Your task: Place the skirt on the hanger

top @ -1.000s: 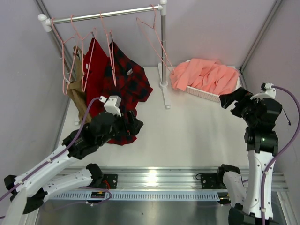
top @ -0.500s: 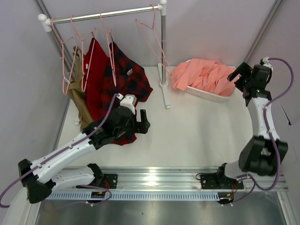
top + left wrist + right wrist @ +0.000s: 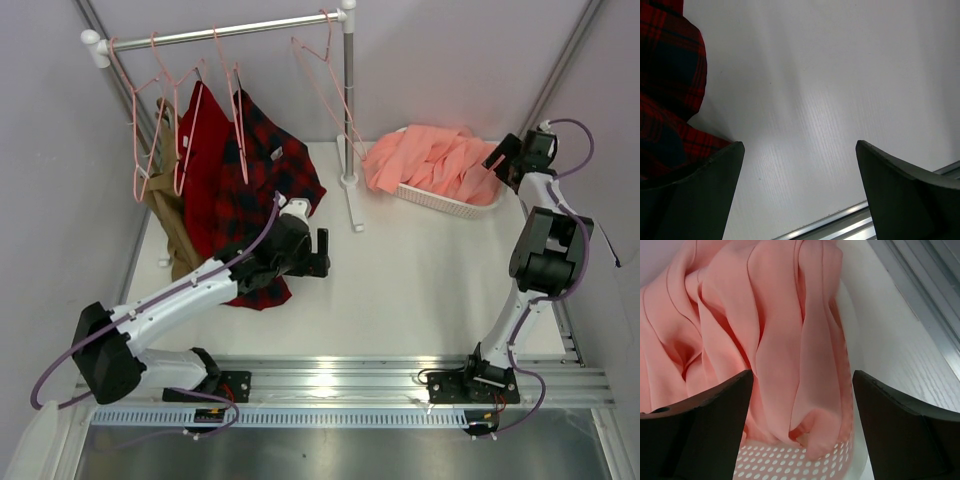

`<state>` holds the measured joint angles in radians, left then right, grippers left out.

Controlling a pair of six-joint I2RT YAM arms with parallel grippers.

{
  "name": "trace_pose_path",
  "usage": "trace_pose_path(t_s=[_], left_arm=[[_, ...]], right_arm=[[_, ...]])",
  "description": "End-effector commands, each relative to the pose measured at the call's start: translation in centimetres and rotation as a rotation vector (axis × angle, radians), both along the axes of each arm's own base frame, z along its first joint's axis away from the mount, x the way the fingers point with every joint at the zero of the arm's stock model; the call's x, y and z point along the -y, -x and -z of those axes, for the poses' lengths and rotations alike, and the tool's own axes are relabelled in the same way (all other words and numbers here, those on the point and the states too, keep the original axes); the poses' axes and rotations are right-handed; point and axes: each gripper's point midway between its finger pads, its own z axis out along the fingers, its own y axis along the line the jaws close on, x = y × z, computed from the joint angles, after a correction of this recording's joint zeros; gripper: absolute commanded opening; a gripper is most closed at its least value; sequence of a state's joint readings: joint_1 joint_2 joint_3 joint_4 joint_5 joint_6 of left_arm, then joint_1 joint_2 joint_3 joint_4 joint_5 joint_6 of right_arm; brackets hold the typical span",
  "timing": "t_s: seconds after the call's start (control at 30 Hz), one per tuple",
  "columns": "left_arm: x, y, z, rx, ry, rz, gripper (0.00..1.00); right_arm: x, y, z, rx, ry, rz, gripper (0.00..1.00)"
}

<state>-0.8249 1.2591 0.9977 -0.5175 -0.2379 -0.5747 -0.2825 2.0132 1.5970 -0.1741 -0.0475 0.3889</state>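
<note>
The skirt (image 3: 775, 330) is a soft pink heap in a white basket (image 3: 790, 460) with little holes. The basket sits at the far right of the tabletop (image 3: 420, 270). Part of the skirt spills over the basket's side.

The right hand (image 3: 801, 377) is just above the skirt, at the basket's rim. It is open wide and has nothing in it. The left hand (image 3: 800, 147) is open wide too and holds nothing. It hangs over the bare tabletop, right beside the checked shirt (image 3: 265, 190).

The skirt looks light and floppy, with lots of long folds. It will most likely sag and slide when lifted, and a thin pinch could slip out. A thick fold near the top of the heap looks like a good place to grab. The waist would be best, but I cannot see it from here.

An empty pink hanger (image 3: 318, 84) hangs on the rail (image 3: 220, 33), right beside the basket. It is thin wire, so it may swing when touched.
</note>
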Motion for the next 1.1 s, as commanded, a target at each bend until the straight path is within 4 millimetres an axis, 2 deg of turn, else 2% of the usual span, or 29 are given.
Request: trace_pose_path(t_s=[0.0,0.1,0.17,0.23,0.3,0.43,0.6,0.67,0.7,0.73,0.77,0.83,0.87,0.9,0.93,0.97,1.07], left_arm=[[1.3,-1.6,-2.9,0.060,0.059,0.010,0.99],[1.6,-1.9,-2.2,0.043,0.043,0.014,0.99],[1.8,-2.0,-2.0,0.035,0.037,0.017,0.99],[1.9,-1.9,-1.5,0.018,0.028,0.024,1.00],[1.9,-1.9,-1.4,0.012,0.025,0.025,0.99],[1.7,-2.1,-1.6,0.020,0.022,0.021,1.00],[1.9,-2.5,-1.7,0.022,0.033,0.022,0.99],[2.1,-2.6,-1.6,0.015,0.029,0.023,0.99],[2.0,-2.6,-1.7,0.013,0.024,0.023,0.99],[2.0,-2.6,-1.8,0.014,0.020,0.022,1.00],[1.9,-2.7,-2.0,0.017,0.022,0.019,0.99],[1.7,-2.8,-2.1,0.020,0.016,0.015,0.99],[1.6,-2.8,-2.1,0.020,0.013,0.011,1.00],[1.6,-2.9,-2.2,0.024,0.013,0.006,1.00],[1.5,-3.0,-2.4,0.026,0.013,0.005,0.99],[1.6,-3.2,-2.8,0.034,0.020,0.004,0.99],[1.5,-3.5,-3.5,0.046,0.031,0.007,0.99]], right_arm=[[-1.7,-2.5,-3.7,0.108,0.069,-0.072,0.86],[-1.8,-2.8,-3.2,0.093,0.113,-0.070,0.84],[-1.7,-2.9,-2.2,0.075,0.111,-0.065,0.79],[-0.8,-2.8,-1.3,0.042,0.132,-0.025,0.76],[-0.4,-2.5,-0.1,-0.001,0.163,-0.011,0.80],[0.5,-1.9,0.5,-0.074,0.278,0.054,0.86],[0.5,-2.2,0.8,-0.114,0.364,0.083,0.83],[0.6,-2.6,1.8,-0.123,0.350,0.081,0.74],[0.7,-2.9,2.1,-0.117,0.336,0.076,0.65],[0.6,-3.4,2.0,-0.104,0.324,0.069,0.62],[0.6,-3.6,2.9,-0.113,0.304,0.069,0.59],[0.6,-4.2,2.7,-0.105,0.295,0.065,0.52],[0.6,-4.4,3.2,-0.113,0.292,0.062,0.43],[0.5,-4.4,3.1,-0.120,0.289,0.058,0.17],[0.6,-4.7,2.4,-0.110,0.291,0.061,0.03],[0.6,-4.7,1.3,-0.098,0.291,0.062,0.00],[-0.2,-4.5,-2.3,-0.039,0.291,0.040,0.00]])
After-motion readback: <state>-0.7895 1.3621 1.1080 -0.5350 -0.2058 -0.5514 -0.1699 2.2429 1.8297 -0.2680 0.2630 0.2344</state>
